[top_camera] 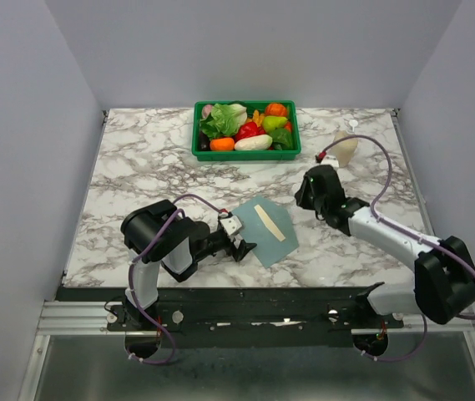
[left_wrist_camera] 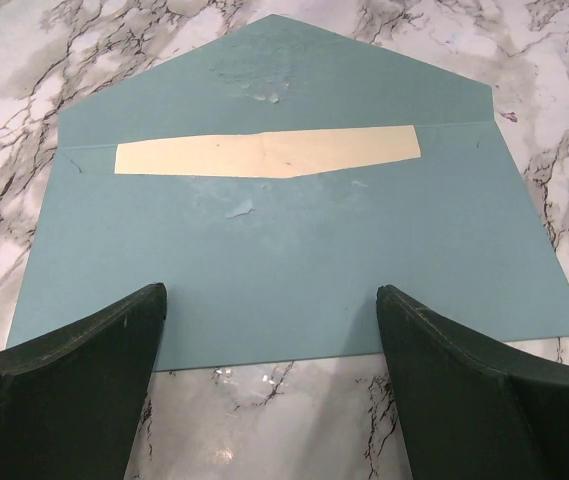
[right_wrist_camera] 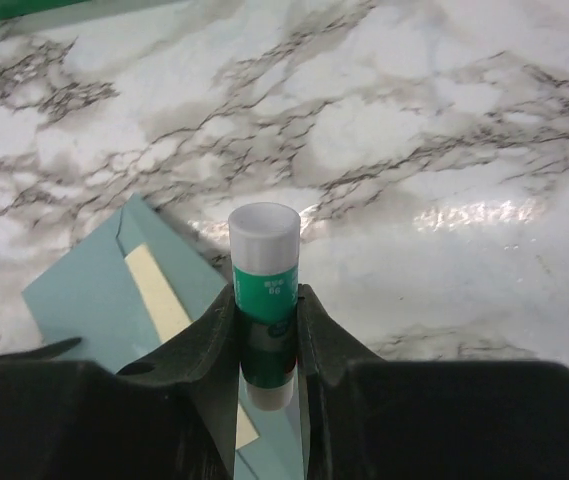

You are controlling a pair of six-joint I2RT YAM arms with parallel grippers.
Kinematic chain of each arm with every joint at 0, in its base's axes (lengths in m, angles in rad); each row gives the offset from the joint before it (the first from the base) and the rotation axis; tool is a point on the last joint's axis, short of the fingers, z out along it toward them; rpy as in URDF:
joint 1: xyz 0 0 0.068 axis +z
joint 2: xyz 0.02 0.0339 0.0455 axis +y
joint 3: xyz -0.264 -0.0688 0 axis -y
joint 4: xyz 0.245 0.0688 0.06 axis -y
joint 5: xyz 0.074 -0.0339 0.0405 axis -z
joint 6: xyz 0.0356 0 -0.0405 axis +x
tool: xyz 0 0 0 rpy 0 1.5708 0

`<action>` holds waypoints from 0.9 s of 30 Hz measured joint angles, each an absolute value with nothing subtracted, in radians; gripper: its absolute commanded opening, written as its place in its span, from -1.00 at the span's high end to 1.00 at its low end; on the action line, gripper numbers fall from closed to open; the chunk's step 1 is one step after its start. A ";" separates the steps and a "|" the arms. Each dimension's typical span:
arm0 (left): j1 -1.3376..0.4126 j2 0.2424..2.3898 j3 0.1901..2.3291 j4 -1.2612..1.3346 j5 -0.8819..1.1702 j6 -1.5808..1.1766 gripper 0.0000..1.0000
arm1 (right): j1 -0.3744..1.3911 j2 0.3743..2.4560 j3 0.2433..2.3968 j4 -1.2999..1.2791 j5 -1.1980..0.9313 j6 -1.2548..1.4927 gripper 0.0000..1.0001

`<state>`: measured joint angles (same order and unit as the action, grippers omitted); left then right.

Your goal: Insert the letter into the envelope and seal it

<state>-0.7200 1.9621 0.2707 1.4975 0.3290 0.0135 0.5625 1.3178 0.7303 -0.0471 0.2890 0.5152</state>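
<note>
I see the envelope (left_wrist_camera: 294, 270) flat on the worktop (top_camera: 137, 159), flap open, with the letter (left_wrist_camera: 264, 153) tucked inside (only 1 cream strip shows). My left jaws are spread at its near edge. My right jaws pinch a glue stick (right_wrist_camera: 264, 250).

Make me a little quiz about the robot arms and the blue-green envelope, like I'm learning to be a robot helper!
1. True or false: the left gripper is open.
2. Where is the letter? A, lying beside the envelope. B, tucked inside the envelope with only a strip showing. C, pinched in the left gripper.
3. In a few words: what is the right gripper holding?

Key: 1 true. 2 B. 3 a glue stick with a white cap, standing up between its fingers.
</note>
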 measured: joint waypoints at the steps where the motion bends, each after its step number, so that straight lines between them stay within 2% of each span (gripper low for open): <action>1: -0.720 1.962 0.271 1.498 0.329 0.014 -0.90 | 0.523 1.340 0.768 -0.093 0.253 0.505 0.99; 8: -0.719 1.962 0.271 1.497 0.329 0.014 -0.90 | 0.456 1.555 0.948 -0.305 0.104 0.402 0.99; 13: -0.719 1.962 0.271 1.497 0.329 0.014 -0.91 | 0.456 1.693 0.980 -0.368 0.009 0.347 0.99; 27: -0.717 1.965 0.278 1.496 0.329 0.013 -0.91 | 0.511 1.656 0.958 -0.368 -0.242 0.271 0.99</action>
<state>-0.7166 1.9652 0.2779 1.4960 0.3290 0.0132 0.5106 1.6562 0.9581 -0.3676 -0.2417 0.2714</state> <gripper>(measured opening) 0.953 0.305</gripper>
